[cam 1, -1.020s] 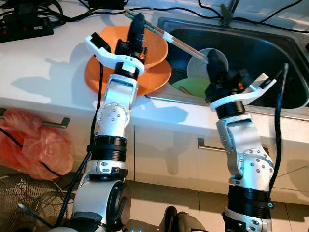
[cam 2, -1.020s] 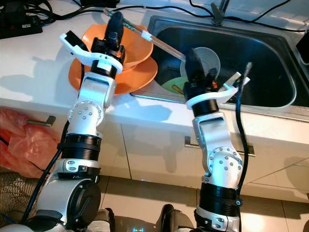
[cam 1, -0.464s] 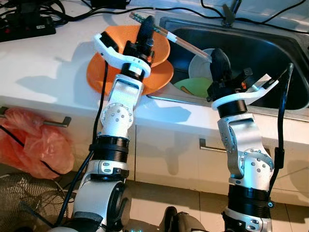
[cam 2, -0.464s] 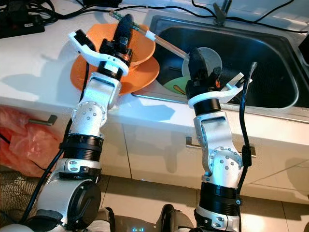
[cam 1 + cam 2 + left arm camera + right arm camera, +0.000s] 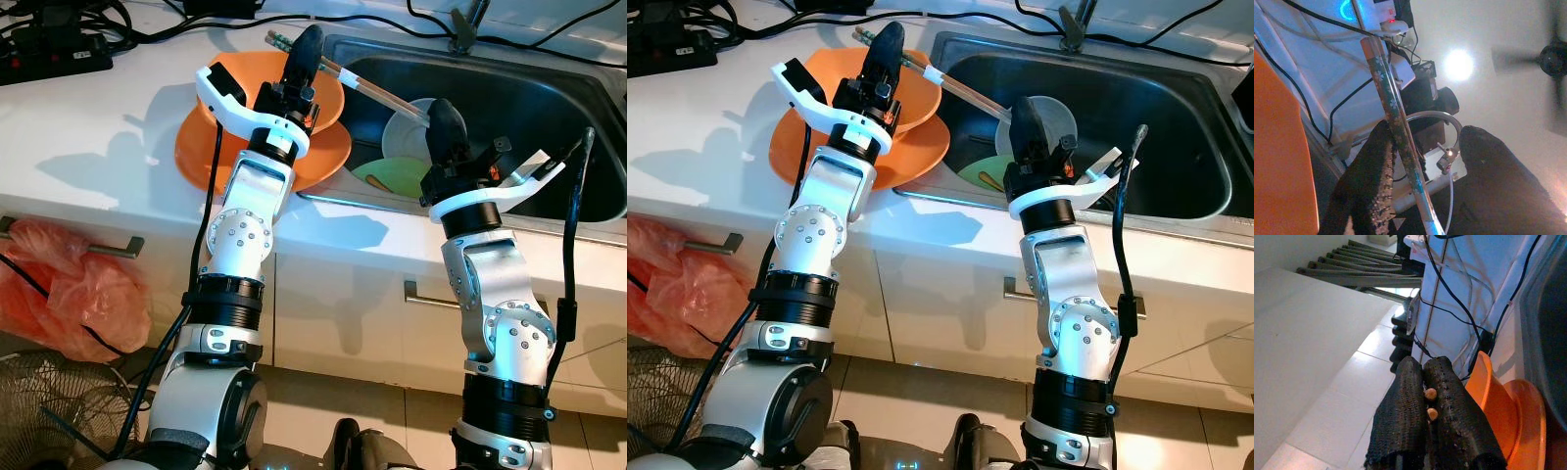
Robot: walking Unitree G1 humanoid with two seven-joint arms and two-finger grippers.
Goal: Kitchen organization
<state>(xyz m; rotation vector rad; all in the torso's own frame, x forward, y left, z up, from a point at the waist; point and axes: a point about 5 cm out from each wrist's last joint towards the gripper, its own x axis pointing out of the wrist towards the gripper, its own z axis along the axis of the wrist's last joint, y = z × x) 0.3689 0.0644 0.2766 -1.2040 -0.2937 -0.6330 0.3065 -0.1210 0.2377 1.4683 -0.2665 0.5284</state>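
Nearest the robot, below the white tabletop [image 5: 98,147], are cabinet fronts with bar handles, an orange plastic bag [image 5: 59,294] hanging at the left and a wire fan guard [image 5: 49,401] on the floor. Over the tabletop's front edge, the right tool [image 5: 443,117] reaches just past the near rim of the steel sink [image 5: 549,108], its two fingers pressed together on the tips of a pair of chopsticks [image 5: 377,95], seen as two brown ends between the pads in the right wrist view. The chopsticks slant up across the sink's left rim to the left tool [image 5: 306,47], whose fingers stand apart with the patterned sticks lying against one finger [image 5: 1378,161]. Below it sits an orange bowl [image 5: 250,83] on an orange plate [image 5: 196,147], beside the sink. Inside the basin lie a green plate [image 5: 397,174] and a white bowl [image 5: 404,129], leaving the right half open. Black cables and a power strip [image 5: 49,54] crowd the back edge.
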